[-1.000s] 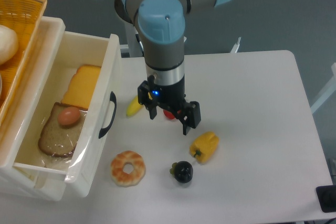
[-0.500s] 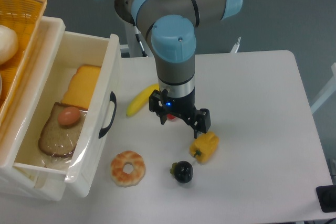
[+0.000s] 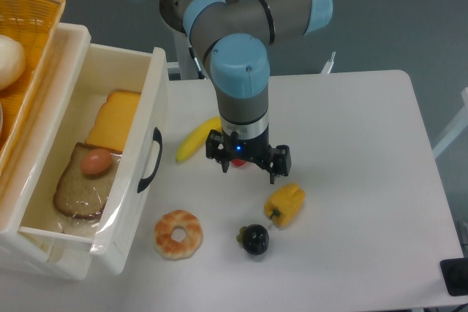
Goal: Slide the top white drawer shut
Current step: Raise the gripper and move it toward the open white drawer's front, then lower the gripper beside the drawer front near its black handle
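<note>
The top white drawer [image 3: 139,137] stands pulled far out from the cabinet at the left, its front with a curved black handle [image 3: 151,160] facing right. Inside lie a cheese slice, a bread slice and an egg. My gripper [image 3: 248,169] hangs over the table to the right of the drawer front, well apart from the handle. Its fingers [image 3: 276,172] point down, open and empty. A small red object shows partly under it.
An orange wicker basket [image 3: 29,49] sits on the cabinet top at the far left. On the table lie a banana [image 3: 196,140], a doughnut [image 3: 178,234], a yellow pepper [image 3: 286,204] and a dark fruit [image 3: 255,240].
My gripper moved right, away from the drawer, and its wrist turned, so the fingers now line up more level. The banana is more uncovered. The drawer has not moved.
</note>
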